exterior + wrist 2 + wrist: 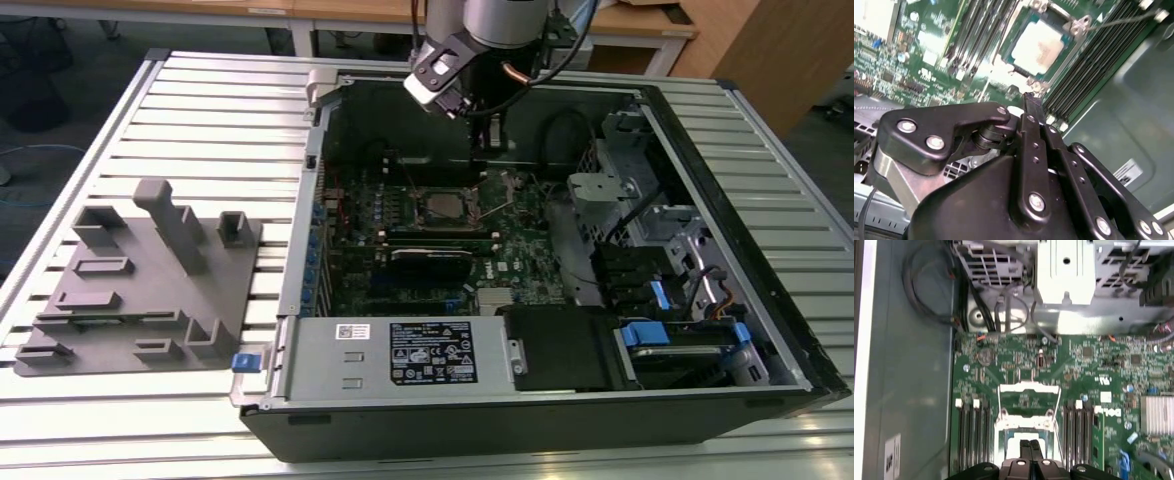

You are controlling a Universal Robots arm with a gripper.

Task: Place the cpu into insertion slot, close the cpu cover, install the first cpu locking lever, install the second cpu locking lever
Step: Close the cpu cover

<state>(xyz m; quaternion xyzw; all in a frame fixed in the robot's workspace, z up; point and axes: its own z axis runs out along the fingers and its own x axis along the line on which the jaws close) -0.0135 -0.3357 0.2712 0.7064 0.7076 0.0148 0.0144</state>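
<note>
The cpu [1038,46] lies flat, silver top up, inside the insertion slot [467,219] on the green board of the open computer case. The cpu cover [1074,27] appears to lie as a thin metal frame around the chip. One thin wire lever [1124,19] sticks out sideways from the cover's corner tab. My gripper [1028,100] hovers just beside the socket, its two black fingers pressed together with nothing visible between them. In the exterior view the gripper [487,150] hangs over the board a little behind the cpu [441,206]. The first wrist view has the gripper [1029,445] at the socket's edge.
Black memory slots [979,35] flank the socket on both sides. A grey metal box with a label [387,355] and drive cages [667,260] fill the case's near and right parts. A grey fixture [134,280] stands on the slatted table at the exterior view's left.
</note>
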